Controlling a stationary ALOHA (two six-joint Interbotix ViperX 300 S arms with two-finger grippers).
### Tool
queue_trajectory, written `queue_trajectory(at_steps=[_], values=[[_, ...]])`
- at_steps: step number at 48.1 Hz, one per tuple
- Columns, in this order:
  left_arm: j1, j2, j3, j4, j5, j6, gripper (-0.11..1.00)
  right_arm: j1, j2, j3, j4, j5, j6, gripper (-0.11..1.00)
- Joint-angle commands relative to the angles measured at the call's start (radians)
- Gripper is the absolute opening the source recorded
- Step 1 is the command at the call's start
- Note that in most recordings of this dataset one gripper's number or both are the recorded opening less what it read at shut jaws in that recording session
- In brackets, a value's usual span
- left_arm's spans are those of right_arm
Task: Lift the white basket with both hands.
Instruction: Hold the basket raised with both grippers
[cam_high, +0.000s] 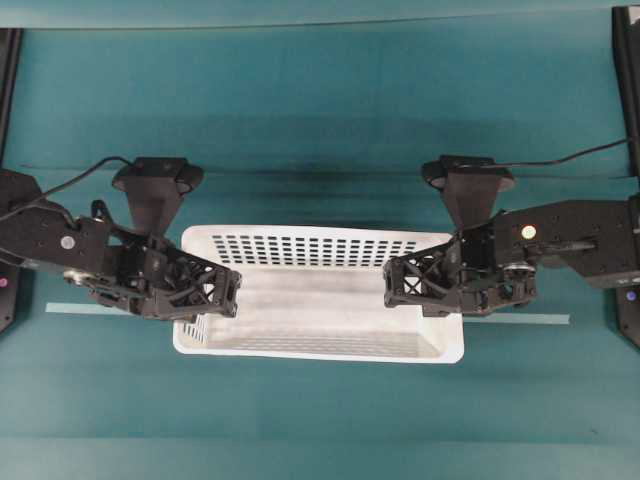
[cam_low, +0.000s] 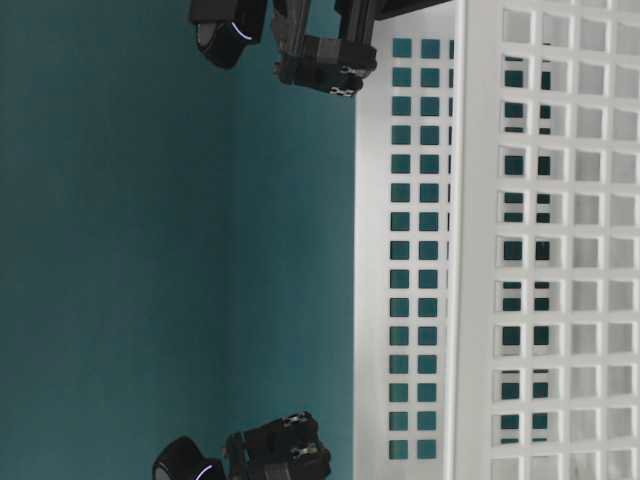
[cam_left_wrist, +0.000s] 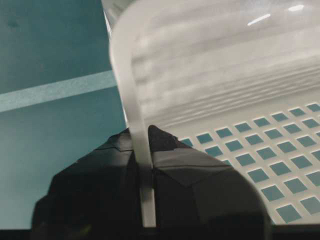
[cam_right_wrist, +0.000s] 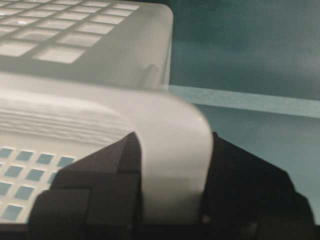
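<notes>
White slotted basket (cam_high: 320, 290), teal table (cam_high: 320, 110)

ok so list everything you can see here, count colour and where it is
white basket: one, white, slotted walls, middle of the table between the two arms
table: one, teal surface, under everything
tape strip: one pale line across the table, showing left and right of the basket
left gripper: one, black, at the basket's left end, fingers either side of the rim in the left wrist view
right gripper: one, black, at the basket's right end, fingers either side of the rim in the right wrist view
camera mounts: two, black, one atop each arm, with cables
</notes>
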Motion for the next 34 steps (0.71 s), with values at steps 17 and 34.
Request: queue_trajectory(at_steps=[17, 34], values=[[-0.005, 0.003, 0.005, 0.011, -0.029, 0.011, 0.74, -0.005, 0.011, -0.011, -0.009, -0.040, -0.055, 0.94], [0.005, -0.021, 0.002, 0.011, -0.023, 0.009, 0.93, -0.026, -0.038, -0.017, 0.009, 0.011, -0.054, 0.96]])
